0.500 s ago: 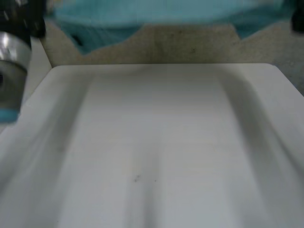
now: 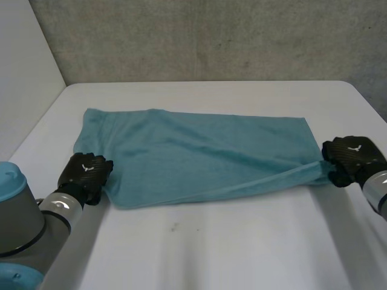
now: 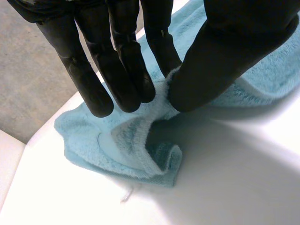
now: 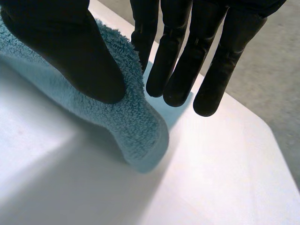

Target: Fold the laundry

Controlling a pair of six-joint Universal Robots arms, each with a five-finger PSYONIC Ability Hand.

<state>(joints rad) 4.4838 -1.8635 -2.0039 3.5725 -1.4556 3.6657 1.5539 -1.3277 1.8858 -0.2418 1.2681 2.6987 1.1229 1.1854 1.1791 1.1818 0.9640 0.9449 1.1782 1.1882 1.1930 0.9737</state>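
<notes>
Well, closest to me is the white surface [image 2: 199,254]. A little further in, two hands sit at the near edge of the blue towel [image 2: 199,151], one at each end. The left hand [image 2: 86,173] has thumb and fingers pinched on the near left corner. The right hand [image 2: 352,158] is pinched on the near right corner, with soft cloth squeezed under its thumb. The towel lies spread out on the surface, its long side running from one hand across to the other. Its far edge lies straight ahead of both hands, toward the back. I think the fold must go that way, near edge over to far edge, with both hands moving together.
</notes>
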